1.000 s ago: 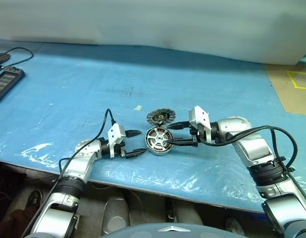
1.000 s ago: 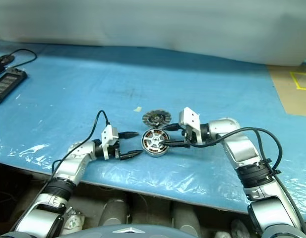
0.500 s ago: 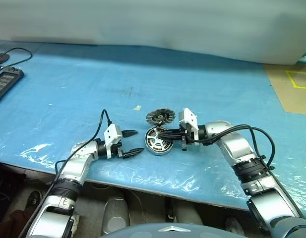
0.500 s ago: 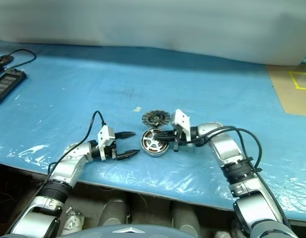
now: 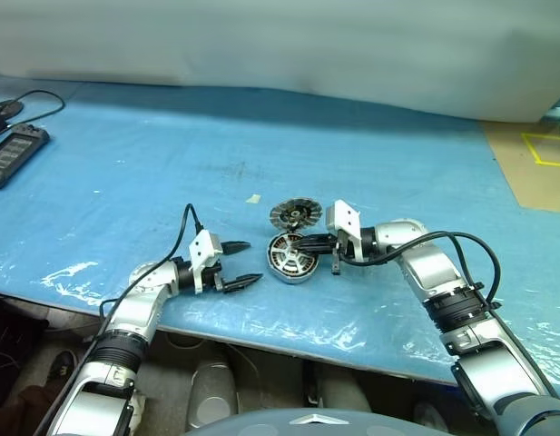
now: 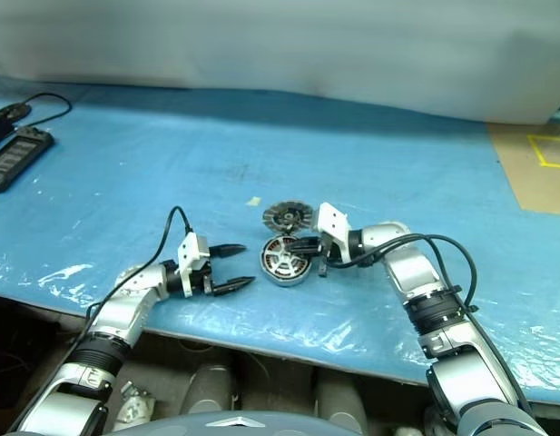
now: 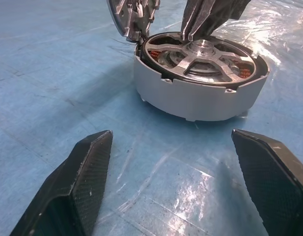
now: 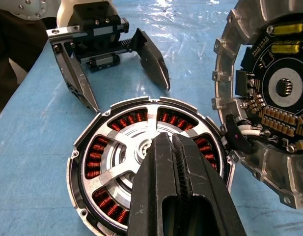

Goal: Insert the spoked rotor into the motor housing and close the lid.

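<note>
The motor housing (image 5: 284,264) lies flat on the blue table, its copper windings (image 8: 99,152) showing between silver spokes. The spoked rotor (image 8: 117,167) sits inside it, black rim level with the housing's wall (image 7: 190,96). The grey finned lid (image 5: 293,214) stands tilted open at the housing's far side, its circuit-board face (image 8: 274,98) turned toward the housing. My right gripper (image 5: 302,243) is shut, and its tips rest over the rotor's hub, which they partly hide. To the housing's left my left gripper (image 5: 243,262) is open and holds nothing, a short gap away.
A black device (image 5: 12,150) with a cable lies at the far left of the table. A small pale scrap (image 5: 251,198) lies behind the left gripper. A tan board with yellow tape (image 5: 534,163) sits at the right. The table's front edge (image 5: 261,327) runs close behind both wrists.
My right gripper has shut from half open and slid left and down, so its tips now sit over the rotor's centre. The left gripper has moved slightly left.
</note>
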